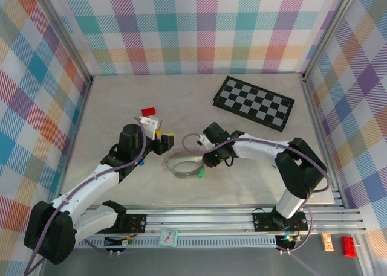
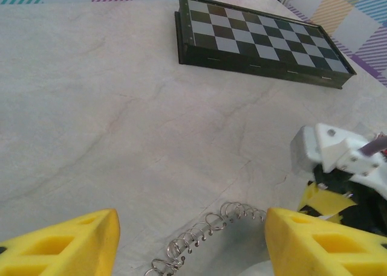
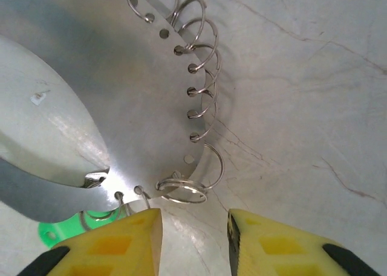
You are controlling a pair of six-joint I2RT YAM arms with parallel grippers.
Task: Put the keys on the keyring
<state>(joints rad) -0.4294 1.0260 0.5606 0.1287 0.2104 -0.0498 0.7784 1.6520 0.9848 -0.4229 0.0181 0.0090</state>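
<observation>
On table (image 1: 242,185), keyring (image 3: 133,107), green key (image 3: 60,231) beside it, left end effector (image 2: 191,218) wide, right end effector (image 3: 195,221) narrow

Bench (image 1: 121,95): pale, marbled surface with faint veins. Checkerboard (image 1: 254,102): black and grey, lies flat at the far right of the bench, skewed to the walls; the left wrist view shows it as a thin dark case. Red block (image 1: 148,112): flat, left of centre, well apart from the checkerboard. Walls (image 1: 193,28): pastel plaid on three sides. Aluminium rail (image 1: 211,218) along the near edge, with a small square dial (image 1: 168,237) on it. Near right corner: orange tag (image 1: 327,242) just beside a red studded brick (image 1: 349,245).
</observation>
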